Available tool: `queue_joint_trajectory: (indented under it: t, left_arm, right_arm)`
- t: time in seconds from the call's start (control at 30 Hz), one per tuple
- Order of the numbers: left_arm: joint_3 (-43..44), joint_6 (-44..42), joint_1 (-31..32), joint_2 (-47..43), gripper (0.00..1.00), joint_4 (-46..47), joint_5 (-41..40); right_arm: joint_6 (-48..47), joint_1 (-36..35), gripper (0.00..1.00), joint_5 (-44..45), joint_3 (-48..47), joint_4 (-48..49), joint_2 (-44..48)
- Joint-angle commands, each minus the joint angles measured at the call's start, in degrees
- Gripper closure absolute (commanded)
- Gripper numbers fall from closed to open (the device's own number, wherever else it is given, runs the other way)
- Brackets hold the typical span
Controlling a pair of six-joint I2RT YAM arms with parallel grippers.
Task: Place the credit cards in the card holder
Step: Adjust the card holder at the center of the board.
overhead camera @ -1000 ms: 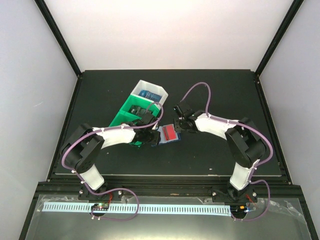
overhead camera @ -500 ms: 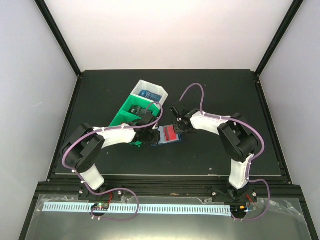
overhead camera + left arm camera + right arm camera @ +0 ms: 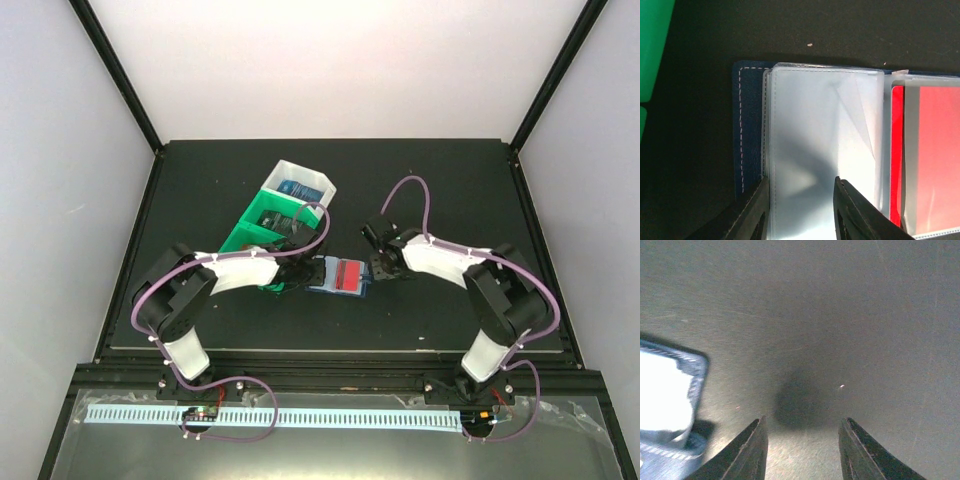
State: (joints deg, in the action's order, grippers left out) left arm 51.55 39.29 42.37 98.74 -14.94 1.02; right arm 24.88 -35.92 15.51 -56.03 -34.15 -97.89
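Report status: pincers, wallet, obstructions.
Left pincer open over wallet, empty sleeve. Right pincer open, beside wallet. Red card sleeved. Bin nearby, not blocking.

Blown-out glare on blurry card holder (image 3: 667, 390)

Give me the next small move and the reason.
Probably send the right tool toward the card holder's right edge. The right tool hangs open and empty over bare table. The card holder lies open with one red card sleeved. The left tool stands over an empty clear sleeve.

Spread gripper (image 3: 803, 421) over table (image 3: 840, 315), card holder (image 3: 665, 385) leftward
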Motion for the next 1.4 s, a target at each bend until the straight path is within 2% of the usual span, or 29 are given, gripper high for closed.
queue_joint_trajectory:
  t: [0.0,0.07,0.1,0.4,0.5,0.67,0.87,1.07,1.17,1.27,1.37]
  left_arm:
    - [-3.3,0.9,1.0,5.0,0.63,-6.9,0.6]
    - [-3.1,0.4,1.1,4.3,0.63,-6.9,0.7]
    - [-3.0,0.2,1.1,4.2,0.63,-7.0,0.7]
    - [-2.8,-0.4,1.2,4.4,0.63,-8.3,-0.1]
    - [-2.9,-0.7,1.2,4.5,0.63,-9.0,-0.8]
    - [-2.7,-2.1,1.2,4.7,0.63,-10.3,-1.8]
    - [-3.5,-4.0,1.2,5.1,0.64,-10.7,-2.3]
    - [-4.2,-4.8,1.2,4.4,0.64,-9.4,-0.2]
    - [-4.1,-5.4,1.2,2.9,0.64,-7.7,2.5]
    - [-3.5,-6.1,1.2,1.3,0.64,-6.4,4.8]
    - [-2.5,-6.3,1.3,0.3,0.64,-6.9,5.1]
  right_arm:
    - [-3.4,-0.1,0.58,-8.4,1.3,3.1,5.5]
    - [-5.5,-0.1,0.58,-15.8,2.0,5.0,6.2]
    - [-6.0,-0.4,0.58,-16.8,2.1,5.1,6.1]
    - [-8.3,-3.4,0.57,-15.9,1.4,4.0,0.2]
    - [-7.5,-4.0,0.57,-11.9,1.0,4.2,-0.7]
    - [-3.2,-4.1,0.57,-0.1,1.3,6.3,-1.6]
    - [6.8,-4.0,0.58,12.5,1.7,7.5,-1.1]
    - [12.2,-3.9,0.58,18.0,0.4,4.2,1.3]
    - [9.8,-3.9,0.58,12.6,1.6,6.4,5.9]
    - [5.5,-3.9,0.59,-1.6,4.2,11.5,11.0]
    - [6.7,-3.8,0.65,-11.2,4.8,12.4,12.5]
